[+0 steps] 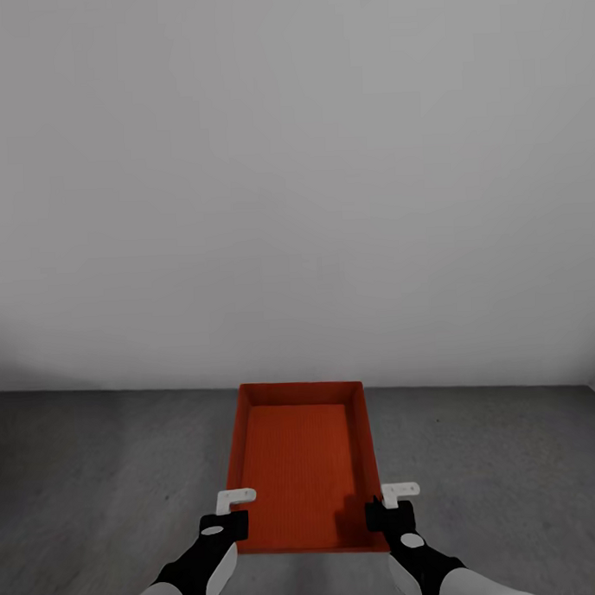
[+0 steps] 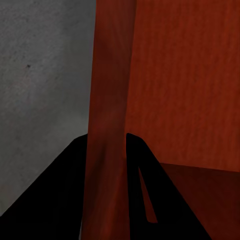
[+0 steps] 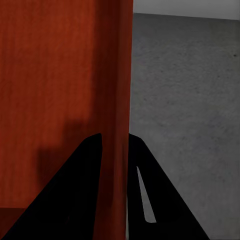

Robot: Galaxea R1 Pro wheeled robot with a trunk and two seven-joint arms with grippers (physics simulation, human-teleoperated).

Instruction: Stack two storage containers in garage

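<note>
Bare garage-like room, mottled dark grey concrete floor, plain pale grey wall, no furnishings

Both arms reach forward, left gripper and right gripper clamped on the orange container's side walls.

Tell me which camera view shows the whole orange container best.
The head view: the storage container shows whole, open side up, above the grey floor. The wrist views show one side wall each, clamped by the left gripper and the right gripper.
</note>
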